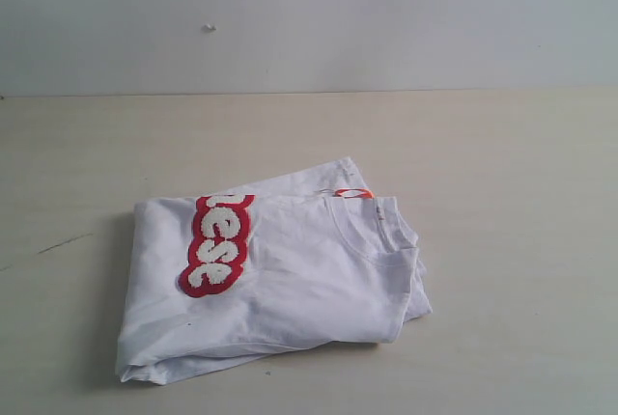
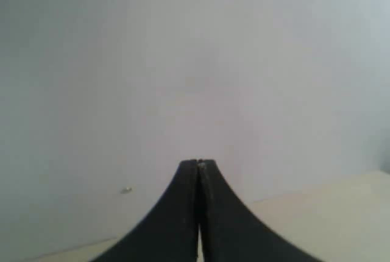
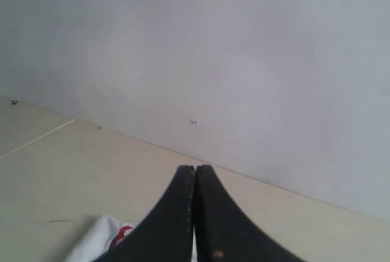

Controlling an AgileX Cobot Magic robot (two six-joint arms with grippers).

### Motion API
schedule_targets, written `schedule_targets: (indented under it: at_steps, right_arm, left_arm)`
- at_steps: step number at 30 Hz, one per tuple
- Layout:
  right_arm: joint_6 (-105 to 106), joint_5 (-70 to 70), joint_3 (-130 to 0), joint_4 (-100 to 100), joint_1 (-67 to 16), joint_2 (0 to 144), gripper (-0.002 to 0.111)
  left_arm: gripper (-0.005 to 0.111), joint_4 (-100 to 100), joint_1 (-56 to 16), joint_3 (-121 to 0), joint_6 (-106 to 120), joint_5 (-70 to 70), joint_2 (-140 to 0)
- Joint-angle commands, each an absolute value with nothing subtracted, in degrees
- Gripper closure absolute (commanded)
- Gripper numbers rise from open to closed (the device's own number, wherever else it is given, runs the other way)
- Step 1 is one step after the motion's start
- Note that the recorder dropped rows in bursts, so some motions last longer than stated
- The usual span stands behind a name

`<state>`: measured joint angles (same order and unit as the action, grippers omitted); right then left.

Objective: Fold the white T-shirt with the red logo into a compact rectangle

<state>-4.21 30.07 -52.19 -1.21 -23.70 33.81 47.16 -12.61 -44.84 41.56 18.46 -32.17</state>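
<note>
The table [image 1: 502,241] is pale and wide, with a grey wall [image 1: 309,10] behind it. The shirt [image 1: 290,280] lies on it a little left of the middle, already folded into a rough rectangle. Its long axis goes from the near left to the far right in the exterior view, and the edges are not quite even. The logo [image 1: 218,245] is on the top layer at the left end and runs across that axis; only some of its letters show. The orange tag [image 1: 353,192] is by the collar, at the far right side.

No arm appears in the exterior view, so both stand apart from the cloth. The right gripper [image 3: 195,167] is clenched and holds nothing; a corner of the shirt shows just beneath it, so I judge this arm the nearer one. The left gripper [image 2: 198,163] is also clenched and empty, and it points at the wall.
</note>
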Motion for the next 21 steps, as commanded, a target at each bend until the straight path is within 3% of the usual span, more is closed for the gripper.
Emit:
schedule_targets:
  at_steps: [1, 9, 15, 21]
  right_arm:
    - [-4.4, 24.6, -50.4, -1.3, -23.6, 32.5, 0.108]
    - [-4.2, 25.5, -50.4, -1.5, -23.6, 33.4, 0.108]
    - [-3.2, 26.8, -50.3, -1.6, -23.6, 33.1, 0.108]
    - [-0.8, 18.8, -46.2, -0.4, -23.6, 25.1, 0.108]
  left_arm:
    - [0.107, 47.9, -12.5, -39.5, 41.5, 12.6, -31.8]
    - [0.107, 53.8, -13.4, -33.4, 43.4, 14.4, -36.4]
    - [0.107, 54.6, -18.8, -32.4, 45.4, 14.6, -39.8]
    - [0.107, 54.6, -20.8, -31.9, 47.0, 10.1, -34.6]
